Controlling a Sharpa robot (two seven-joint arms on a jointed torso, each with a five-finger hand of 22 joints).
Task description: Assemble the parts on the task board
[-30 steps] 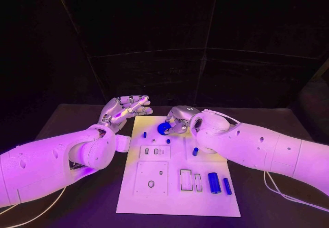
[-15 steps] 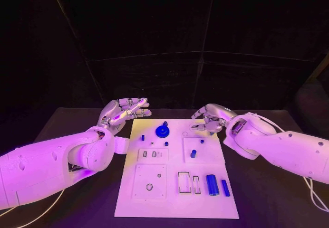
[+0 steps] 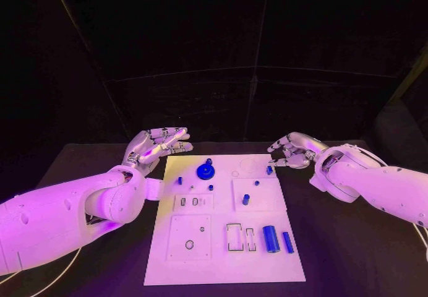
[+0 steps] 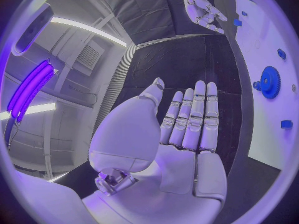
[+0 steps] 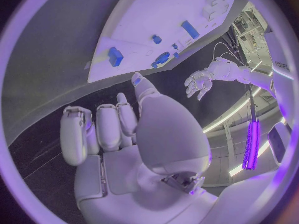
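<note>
- Lying flat near the far end of the task board (image 3: 223, 247), the blue gear (image 3: 206, 168) sits on its spot with a small blue piece against its edge.
- Small blue pegs (image 3: 179, 180) lie beside the gear, and another blue piece (image 3: 245, 198) rests around the board's middle.
- Two blue cylinders (image 3: 271, 239) lie side by side at the board's near right corner, next to rectangular slots.
- Off the board's far left corner, the left hand (image 3: 158, 146) hovers with fingers straight and close together, holding nothing.
- Off the board's far right corner, the right hand (image 3: 294, 149) hangs with fingers loosely curled, holding nothing, just beside a small blue part (image 3: 268, 169) at the board's edge.
</note>
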